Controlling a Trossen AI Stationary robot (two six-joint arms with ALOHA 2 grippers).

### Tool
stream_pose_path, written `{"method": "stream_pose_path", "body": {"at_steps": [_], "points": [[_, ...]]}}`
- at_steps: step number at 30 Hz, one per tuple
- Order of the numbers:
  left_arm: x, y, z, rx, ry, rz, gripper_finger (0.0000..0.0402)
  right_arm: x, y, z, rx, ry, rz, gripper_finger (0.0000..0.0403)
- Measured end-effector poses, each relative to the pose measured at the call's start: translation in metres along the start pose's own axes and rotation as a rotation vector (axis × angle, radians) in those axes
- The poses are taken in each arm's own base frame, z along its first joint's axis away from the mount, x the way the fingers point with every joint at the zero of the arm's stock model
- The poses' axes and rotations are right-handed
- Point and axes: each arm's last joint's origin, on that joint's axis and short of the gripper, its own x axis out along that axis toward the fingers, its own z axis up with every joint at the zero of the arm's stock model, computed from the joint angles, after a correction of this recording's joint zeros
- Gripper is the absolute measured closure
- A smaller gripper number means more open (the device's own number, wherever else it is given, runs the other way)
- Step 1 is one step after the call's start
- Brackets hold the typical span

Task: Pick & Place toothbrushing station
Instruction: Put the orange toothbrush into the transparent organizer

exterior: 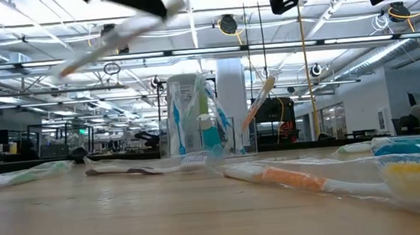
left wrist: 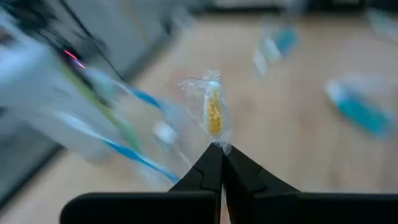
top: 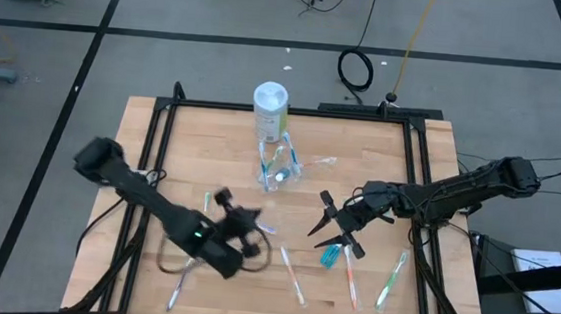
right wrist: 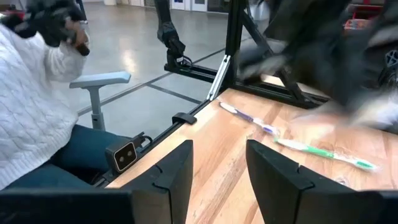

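A clear plastic cup [top: 278, 169] holding toothbrushes and teal toothpaste stands at the table's far middle, in front of a white canister [top: 270, 109]. My left gripper [top: 253, 222] is above the table's near middle. It is shut on a clear-wrapped toothbrush with a yellow head [left wrist: 214, 112]. My right gripper [top: 327, 224] is open and empty above a teal tube [top: 331, 253]. Several wrapped toothbrushes, one orange [top: 350, 276] and one green [top: 391, 279], lie flat on the table. In the low view the cup [exterior: 195, 122] stands upright. My left gripper pinches the toothbrush's clear wrapper [left wrist: 219, 145] just behind the yellow head, at the free ends of its two shut fingers. The head sticks out past the fingertips. In the low view the toothbrush [exterior: 107, 44] is lifted clear of the table, slanting down from the gripper.
A person in a white sweater [right wrist: 28, 93] sits beyond the table's edge, seen in the right wrist view. A purple toothbrush [right wrist: 249, 120] and a green one [right wrist: 326, 154] lie near that edge. A black frame [top: 294, 111] borders the table.
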Motion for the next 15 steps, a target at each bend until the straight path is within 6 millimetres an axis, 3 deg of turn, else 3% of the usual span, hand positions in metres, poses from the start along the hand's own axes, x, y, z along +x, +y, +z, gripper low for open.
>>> {"method": "stream_pose_path", "body": {"at_steps": [6,11,15], "points": [[-0.006,0.044,-0.003,-0.112,-0.152,0.09,0.0399,0.0,0.0,0.0,-0.001,-0.003,-0.001,0.0264],[0.019,0.062,-0.021,-0.161,-0.213,-0.103,0.0399,0.0,0.0,0.002,-0.014,-0.021,-0.002,0.0264],[0.042,0.082,-0.026,-0.173,-0.423,-0.245,0.0399,0.0,0.0,0.004,-0.023,-0.036,-0.004,0.0264]]}}
